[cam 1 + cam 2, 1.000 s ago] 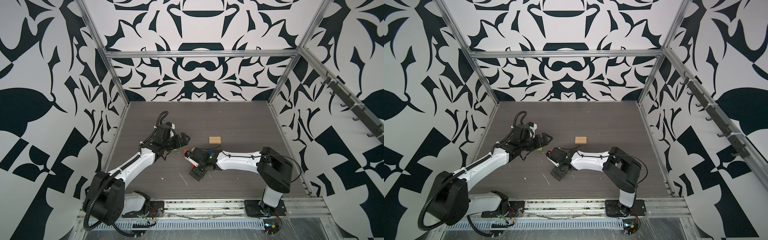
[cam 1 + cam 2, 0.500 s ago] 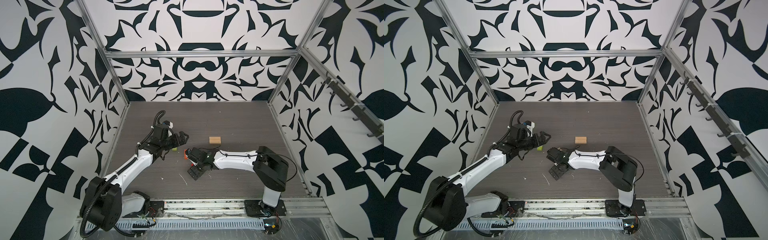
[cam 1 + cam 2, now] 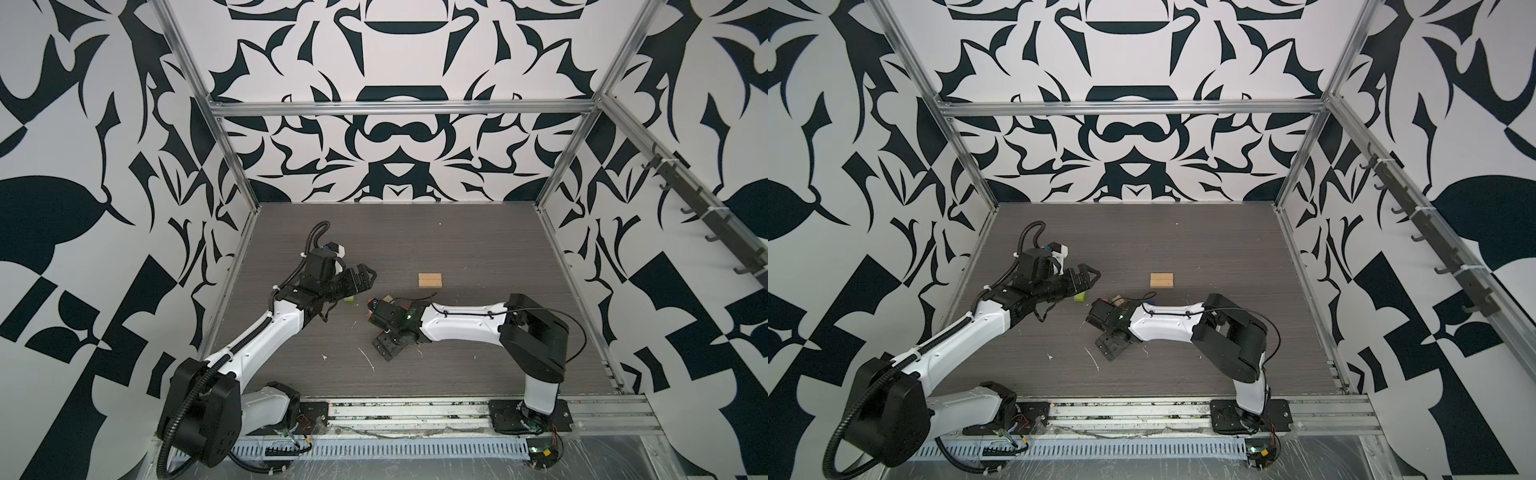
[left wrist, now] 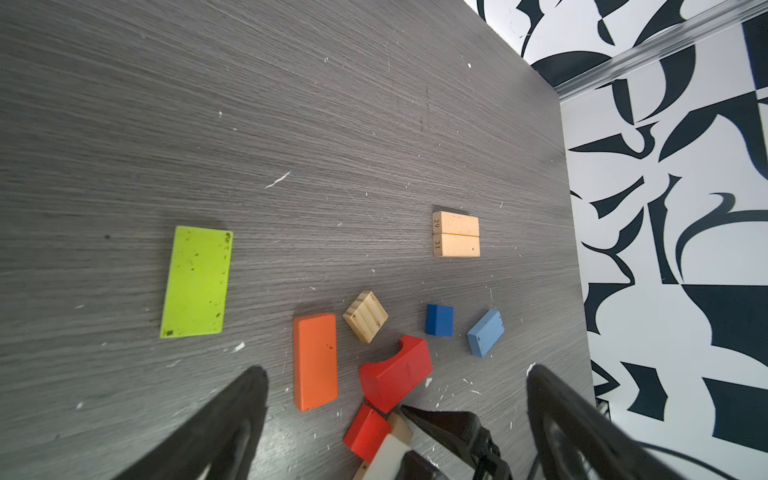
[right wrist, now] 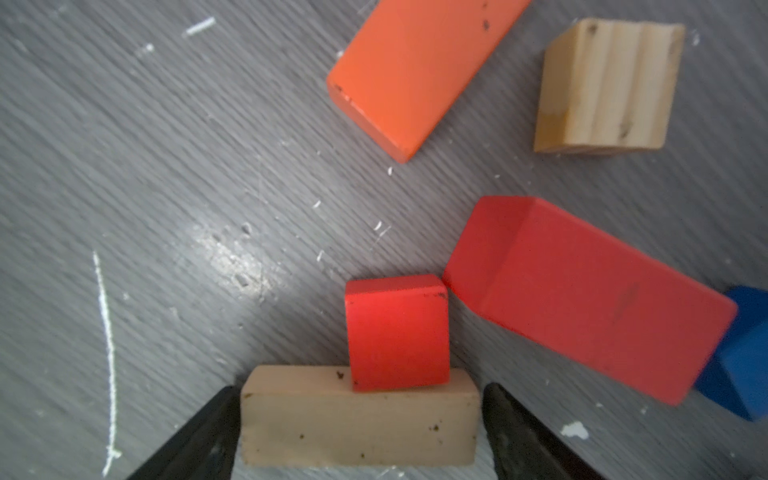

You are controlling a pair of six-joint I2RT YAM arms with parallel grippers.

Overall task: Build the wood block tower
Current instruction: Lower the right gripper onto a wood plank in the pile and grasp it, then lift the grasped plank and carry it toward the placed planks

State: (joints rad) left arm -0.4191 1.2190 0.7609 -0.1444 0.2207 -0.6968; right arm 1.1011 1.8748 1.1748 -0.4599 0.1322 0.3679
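The blocks lie scattered flat on the grey table. My right gripper is open, with one finger at each end of a tan oblong. A red cube rests against that oblong. Close by are a red arch block, an orange oblong, a ridged tan cube and a dark blue cube. My left gripper hangs open above this cluster, holding nothing. A lime oblong lies apart, and a light blue block lies beyond the dark blue cube. In both top views the grippers face each other.
Two plain tan blocks lie side by side behind the cluster, numbered on their ends in the left wrist view. The lime oblong sits under the left gripper's fingers. Patterned walls and metal rails close in the table.
My right gripper has crept slightly left and its jaws have narrowed round the tan oblong. The left gripper has hardly moved and stays wide open.
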